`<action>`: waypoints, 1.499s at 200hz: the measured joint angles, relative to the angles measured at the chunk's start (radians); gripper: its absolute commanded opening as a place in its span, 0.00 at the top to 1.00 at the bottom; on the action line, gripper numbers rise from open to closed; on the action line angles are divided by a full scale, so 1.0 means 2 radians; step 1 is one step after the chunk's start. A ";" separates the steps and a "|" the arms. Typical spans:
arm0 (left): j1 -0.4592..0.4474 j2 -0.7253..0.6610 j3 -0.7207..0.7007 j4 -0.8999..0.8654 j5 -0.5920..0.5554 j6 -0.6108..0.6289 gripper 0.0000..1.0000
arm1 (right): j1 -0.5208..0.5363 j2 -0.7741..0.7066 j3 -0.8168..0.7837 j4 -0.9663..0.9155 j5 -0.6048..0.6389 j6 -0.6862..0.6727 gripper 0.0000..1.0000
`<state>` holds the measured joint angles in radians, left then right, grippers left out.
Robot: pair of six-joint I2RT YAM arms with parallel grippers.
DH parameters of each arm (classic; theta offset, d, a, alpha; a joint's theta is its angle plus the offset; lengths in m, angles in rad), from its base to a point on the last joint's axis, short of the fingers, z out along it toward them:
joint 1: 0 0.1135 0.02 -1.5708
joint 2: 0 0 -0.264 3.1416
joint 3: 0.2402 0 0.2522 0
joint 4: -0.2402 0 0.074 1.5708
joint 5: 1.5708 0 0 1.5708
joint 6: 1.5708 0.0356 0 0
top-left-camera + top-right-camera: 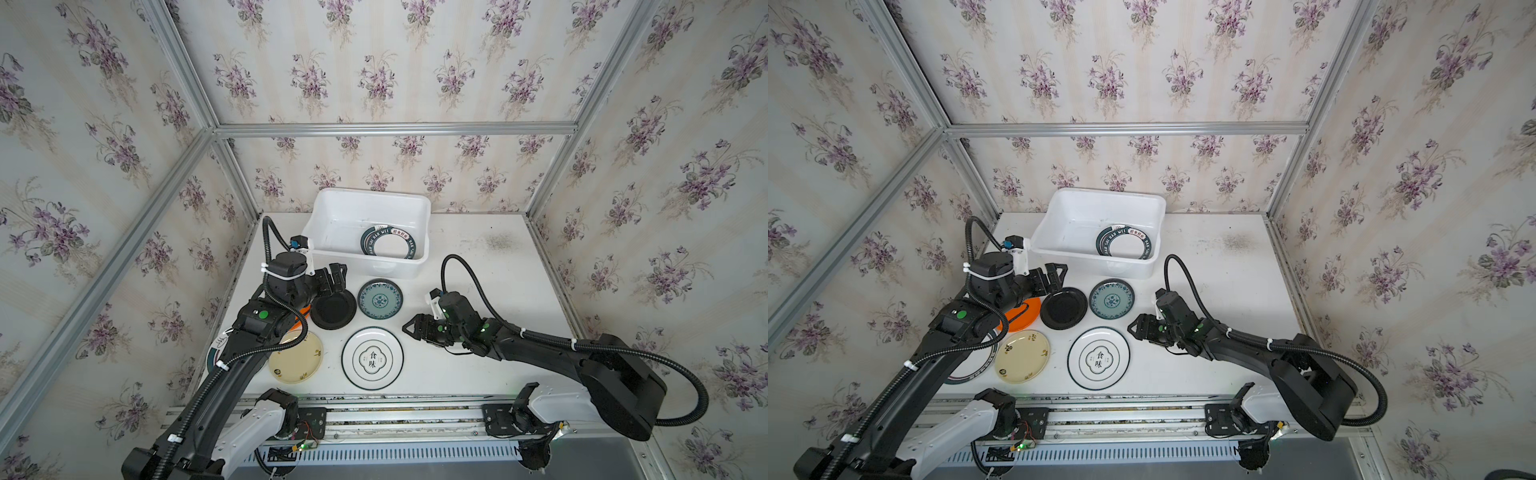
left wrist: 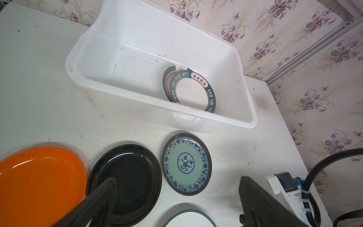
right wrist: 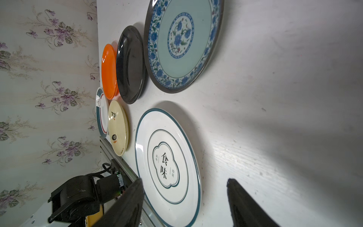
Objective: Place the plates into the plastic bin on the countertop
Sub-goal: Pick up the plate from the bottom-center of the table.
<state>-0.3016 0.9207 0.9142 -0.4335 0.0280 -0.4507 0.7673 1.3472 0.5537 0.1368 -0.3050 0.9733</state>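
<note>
The white plastic bin (image 1: 332, 216) stands at the back of the countertop (image 1: 478, 291); two teal-rimmed plates (image 2: 193, 92) overlap inside it. In front lie a teal-patterned plate (image 1: 380, 299), a black plate (image 1: 333, 311), a cream plate (image 1: 296, 359) and a white plate with Chinese characters (image 1: 372, 358). An orange plate (image 2: 39, 180) and another teal-rimmed plate (image 3: 101, 112) lie partly under the left arm. My left gripper (image 1: 334, 278) hangs open over the black plate's far edge. My right gripper (image 1: 409, 328) is open and empty, just right of the white plate, whose near rim shows between its fingers (image 3: 241, 202).
Wallpapered walls and aluminium posts close in the countertop on three sides. A rail (image 1: 374, 409) with the arm mounts runs along the front edge. A dark stain (image 1: 496, 241) marks the bare right half of the countertop. The right arm's cable (image 1: 469, 278) loops above it.
</note>
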 measured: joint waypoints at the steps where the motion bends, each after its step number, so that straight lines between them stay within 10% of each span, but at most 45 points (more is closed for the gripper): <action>1: 0.000 -0.002 -0.002 0.000 0.000 0.000 0.00 | 0.001 0.001 0.000 0.001 0.001 0.001 0.35; 300: 0.000 -0.062 -0.082 0.025 0.037 -0.018 0.01 | 0.102 0.091 -0.025 0.084 0.092 0.063 0.77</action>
<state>-0.3016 0.7971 0.7502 -0.3832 0.1013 -0.4873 0.9707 1.5299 0.5041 0.3050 -0.1207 1.0988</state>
